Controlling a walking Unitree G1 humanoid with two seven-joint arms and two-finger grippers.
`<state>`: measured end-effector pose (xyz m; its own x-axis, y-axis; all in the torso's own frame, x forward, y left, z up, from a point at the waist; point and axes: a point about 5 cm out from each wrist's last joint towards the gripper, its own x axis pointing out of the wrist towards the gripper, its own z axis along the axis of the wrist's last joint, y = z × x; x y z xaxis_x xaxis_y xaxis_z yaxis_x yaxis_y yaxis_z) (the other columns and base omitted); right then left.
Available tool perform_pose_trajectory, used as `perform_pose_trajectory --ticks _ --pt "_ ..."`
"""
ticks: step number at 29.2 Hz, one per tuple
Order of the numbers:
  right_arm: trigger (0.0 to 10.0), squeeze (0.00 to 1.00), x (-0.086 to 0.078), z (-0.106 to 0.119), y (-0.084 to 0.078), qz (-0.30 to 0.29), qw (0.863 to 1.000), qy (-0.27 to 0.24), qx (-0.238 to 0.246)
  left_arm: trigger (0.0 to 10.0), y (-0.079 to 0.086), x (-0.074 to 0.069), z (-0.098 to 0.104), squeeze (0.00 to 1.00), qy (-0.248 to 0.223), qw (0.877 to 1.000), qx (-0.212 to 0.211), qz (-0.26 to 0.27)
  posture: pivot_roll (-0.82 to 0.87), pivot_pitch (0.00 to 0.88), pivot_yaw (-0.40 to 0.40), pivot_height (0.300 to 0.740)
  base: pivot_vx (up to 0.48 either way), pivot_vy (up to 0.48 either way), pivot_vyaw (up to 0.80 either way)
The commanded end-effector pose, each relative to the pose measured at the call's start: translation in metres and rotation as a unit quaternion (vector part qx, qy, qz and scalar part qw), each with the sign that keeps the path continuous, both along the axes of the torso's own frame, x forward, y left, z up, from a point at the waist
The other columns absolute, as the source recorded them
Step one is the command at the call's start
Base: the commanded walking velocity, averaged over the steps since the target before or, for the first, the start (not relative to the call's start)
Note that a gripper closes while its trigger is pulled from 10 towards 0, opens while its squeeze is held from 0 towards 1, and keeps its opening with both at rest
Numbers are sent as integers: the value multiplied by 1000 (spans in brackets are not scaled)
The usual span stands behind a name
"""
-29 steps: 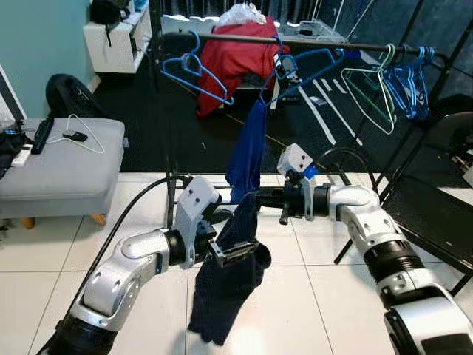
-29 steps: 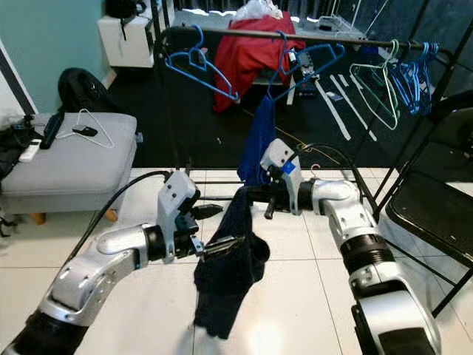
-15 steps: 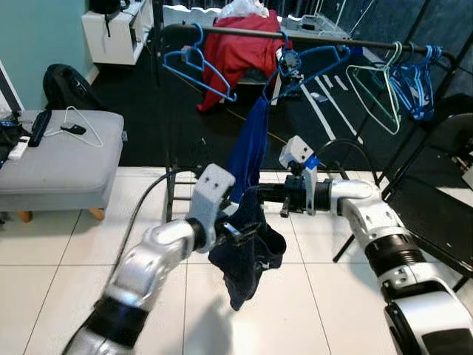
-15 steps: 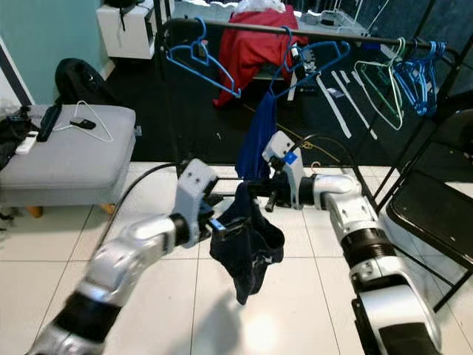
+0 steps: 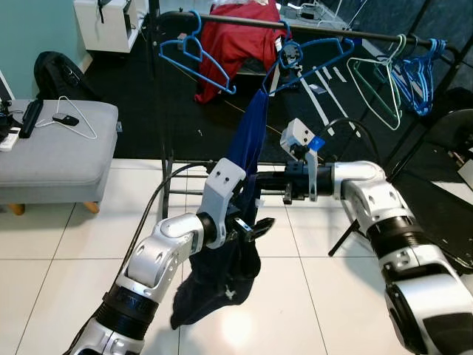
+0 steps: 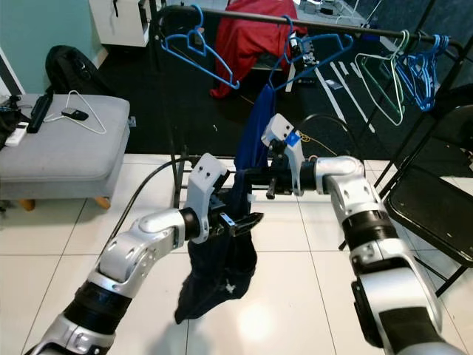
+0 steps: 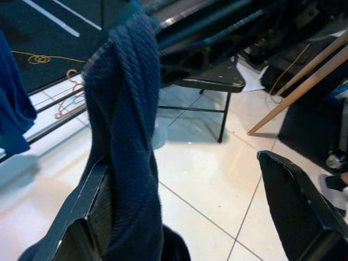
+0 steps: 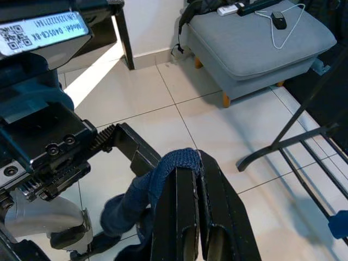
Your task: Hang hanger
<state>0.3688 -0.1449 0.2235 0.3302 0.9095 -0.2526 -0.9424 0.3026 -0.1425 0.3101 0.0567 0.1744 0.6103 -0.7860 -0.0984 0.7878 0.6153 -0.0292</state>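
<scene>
A dark navy knit garment (image 5: pixel 216 285) hangs over the white tile floor in front of the clothes rail (image 5: pixel 222 21). My right gripper (image 5: pixel 253 180) is shut on its top edge, and the pinched knit (image 8: pixel 173 161) sits between the fingers (image 8: pixel 187 217). My left gripper (image 5: pixel 251 228) is just below, open. The garment (image 7: pixel 128 109) is draped over one finger (image 7: pixel 89 217); the other finger (image 7: pixel 299 206) stands apart. A blue hanger (image 5: pixel 314 58) on the rail carries a brighter blue cloth (image 5: pixel 250 137) just behind.
More hangers are on the rail: a blue one (image 5: pixel 194 61), a green one (image 5: pixel 373 83) and a blue cluster (image 5: pixel 417 74). A red garment (image 5: pixel 236 41) lies behind. A grey ottoman (image 5: pixel 52 159) with a white hanger (image 5: pixel 74 124) is at left, a black chair (image 5: pixel 436 200) at right.
My left gripper has moved toward the right gripper. The navy garment, bunched on it half a second ago, now hangs long below. The right gripper keeps its hold.
</scene>
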Motion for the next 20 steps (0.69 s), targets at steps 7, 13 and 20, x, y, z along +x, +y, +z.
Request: perform_pose_trajectory --ticks 7,13,20 --pt "0 0 0 14 2 31 999 8 12 9882 9 7 -12 0 -3 1000 25 -14 -125 122 -153 740 0 0 0" --pt "0 0 -2 15 0 43 999 15 3 0 12 9 -12 0 -3 999 36 -25 -125 114 -159 740 0 0 0" --pt "0 0 -4 13 -3 57 998 29 -10 0 15 7 -14 0 0 998 42 -43 -120 103 -156 740 0 0 0"
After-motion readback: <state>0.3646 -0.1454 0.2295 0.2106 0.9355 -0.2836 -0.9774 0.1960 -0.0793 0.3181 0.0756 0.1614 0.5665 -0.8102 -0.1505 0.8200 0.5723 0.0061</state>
